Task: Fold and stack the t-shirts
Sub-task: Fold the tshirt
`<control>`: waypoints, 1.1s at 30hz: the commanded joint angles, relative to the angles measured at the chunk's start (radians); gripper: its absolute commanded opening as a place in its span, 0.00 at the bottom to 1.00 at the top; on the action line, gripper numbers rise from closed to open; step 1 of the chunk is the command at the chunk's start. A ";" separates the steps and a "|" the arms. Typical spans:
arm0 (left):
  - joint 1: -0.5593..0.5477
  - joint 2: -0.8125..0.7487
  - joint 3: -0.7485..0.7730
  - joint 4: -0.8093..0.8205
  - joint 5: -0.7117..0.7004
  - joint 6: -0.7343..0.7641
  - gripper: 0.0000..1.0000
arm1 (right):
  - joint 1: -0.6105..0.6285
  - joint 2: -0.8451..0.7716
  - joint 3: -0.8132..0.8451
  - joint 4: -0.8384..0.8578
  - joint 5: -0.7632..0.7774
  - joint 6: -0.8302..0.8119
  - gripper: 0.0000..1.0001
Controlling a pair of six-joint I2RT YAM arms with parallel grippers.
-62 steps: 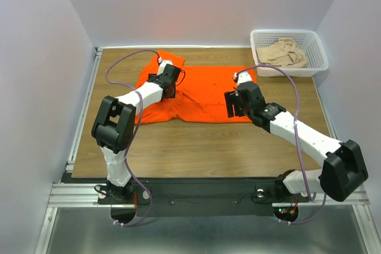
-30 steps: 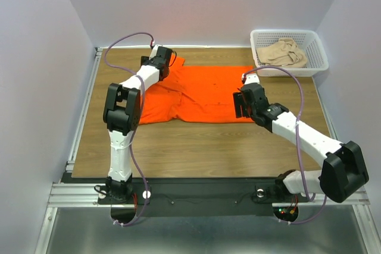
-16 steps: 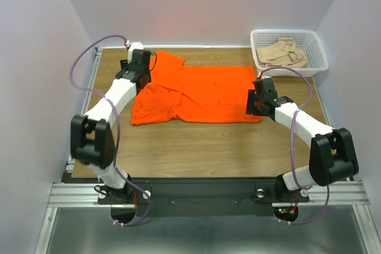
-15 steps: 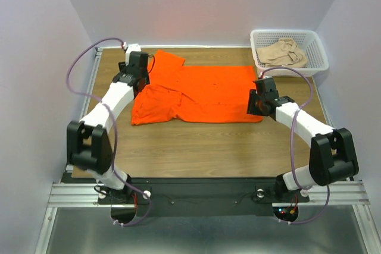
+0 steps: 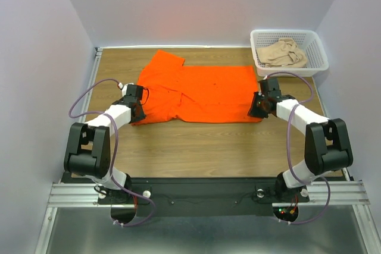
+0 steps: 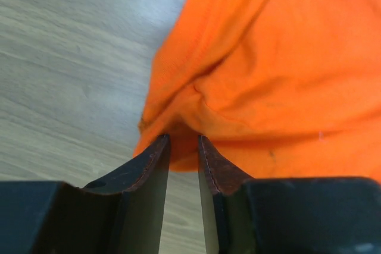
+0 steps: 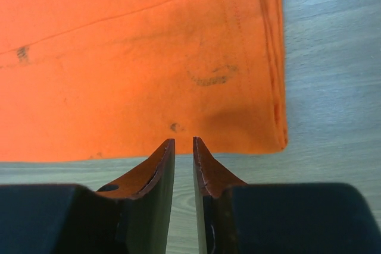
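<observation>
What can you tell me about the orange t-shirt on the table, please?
The orange t-shirt is soft, bright cloth with stitched hems and a few dark smudges, spread mostly flat across the wooden table, rumpled at its left end. Its bunched near-left corner sits between the fingers of the left gripper; the tips of the right gripper meet the near-right hem.
</observation>
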 commanded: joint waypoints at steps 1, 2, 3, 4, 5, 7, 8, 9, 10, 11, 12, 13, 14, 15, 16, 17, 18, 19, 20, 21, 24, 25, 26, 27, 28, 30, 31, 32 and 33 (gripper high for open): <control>0.026 0.016 0.011 0.064 -0.018 0.001 0.34 | -0.037 0.039 -0.009 0.071 -0.032 0.053 0.23; 0.031 0.023 0.012 0.064 -0.021 0.002 0.34 | -0.047 0.045 -0.020 0.082 -0.027 0.058 0.21; 0.034 0.033 0.014 0.068 -0.030 0.002 0.33 | -0.073 0.056 -0.034 0.108 -0.027 0.071 0.19; 0.037 0.035 0.015 0.070 -0.036 0.004 0.31 | -0.088 0.064 -0.053 0.120 -0.030 0.079 0.19; 0.039 0.041 0.015 0.068 -0.041 0.007 0.29 | -0.105 0.070 -0.054 0.131 -0.032 0.085 0.18; 0.045 0.061 0.017 0.067 -0.053 0.013 0.28 | -0.149 0.087 -0.077 0.151 -0.034 0.099 0.18; 0.048 0.067 0.017 0.061 -0.061 0.022 0.28 | -0.175 0.100 -0.083 0.153 -0.034 0.107 0.18; 0.051 0.078 0.018 0.055 -0.064 0.024 0.27 | -0.183 0.107 -0.092 0.154 -0.024 0.111 0.18; 0.054 0.079 0.017 0.050 -0.070 0.024 0.26 | -0.183 0.110 -0.100 0.154 -0.017 0.116 0.18; 0.059 0.079 0.015 0.035 -0.079 0.024 0.23 | -0.226 0.113 -0.106 0.153 -0.015 0.127 0.17; 0.060 0.078 0.014 0.027 -0.082 0.022 0.21 | -0.238 0.110 -0.126 0.151 -0.017 0.142 0.17; 0.062 0.073 0.012 0.019 -0.086 0.022 0.20 | -0.251 0.104 -0.138 0.151 -0.018 0.151 0.17; 0.063 0.067 0.009 0.012 -0.084 0.013 0.20 | -0.263 0.095 -0.152 0.150 -0.018 0.159 0.17; 0.069 0.060 -0.003 0.012 -0.070 0.012 0.20 | -0.284 0.085 -0.167 0.148 -0.021 0.164 0.17; 0.072 0.046 -0.008 0.009 -0.067 0.002 0.19 | -0.294 0.063 -0.190 0.145 -0.032 0.167 0.18; 0.072 0.040 -0.011 0.006 -0.063 -0.001 0.15 | -0.303 0.050 -0.198 0.142 -0.040 0.167 0.18; 0.072 0.027 -0.017 0.003 -0.058 -0.007 0.15 | -0.306 0.023 -0.204 0.133 -0.043 0.162 0.19; 0.072 0.021 -0.020 -0.004 -0.055 -0.007 0.15 | -0.306 0.010 -0.203 0.128 -0.046 0.145 0.20; 0.072 0.014 -0.017 -0.008 -0.047 -0.008 0.15 | -0.306 -0.007 -0.198 0.122 -0.053 0.135 0.21; 0.072 0.006 -0.015 -0.014 -0.044 -0.010 0.17 | -0.306 -0.020 -0.190 0.115 -0.076 0.121 0.23; 0.072 -0.049 -0.006 -0.039 -0.035 -0.019 0.28 | -0.304 -0.066 -0.138 0.079 -0.106 0.084 0.28; 0.072 -0.086 -0.003 -0.047 -0.038 -0.024 0.37 | -0.304 -0.079 -0.126 0.059 -0.109 0.078 0.29; 0.072 -0.107 0.003 -0.060 -0.040 -0.030 0.42 | -0.304 -0.088 -0.112 0.047 -0.110 0.066 0.30; 0.072 -0.130 0.014 -0.066 -0.041 -0.033 0.46 | -0.304 -0.111 -0.088 0.036 -0.113 0.061 0.31; 0.071 -0.175 0.018 -0.068 -0.040 -0.036 0.53 | -0.304 -0.120 -0.080 0.023 -0.121 0.056 0.34; 0.071 -0.213 0.038 -0.070 -0.023 -0.039 0.59 | -0.301 -0.136 -0.051 0.013 -0.144 0.044 0.37; 0.071 -0.226 0.046 -0.068 -0.017 -0.038 0.60 | -0.300 -0.134 -0.038 0.007 -0.149 0.041 0.37; 0.069 -0.238 0.058 -0.065 -0.007 -0.038 0.62 | -0.295 -0.130 -0.029 -0.004 -0.152 0.032 0.37; 0.066 -0.233 0.087 -0.062 0.022 -0.035 0.63 | -0.286 -0.116 -0.014 -0.005 -0.150 0.030 0.37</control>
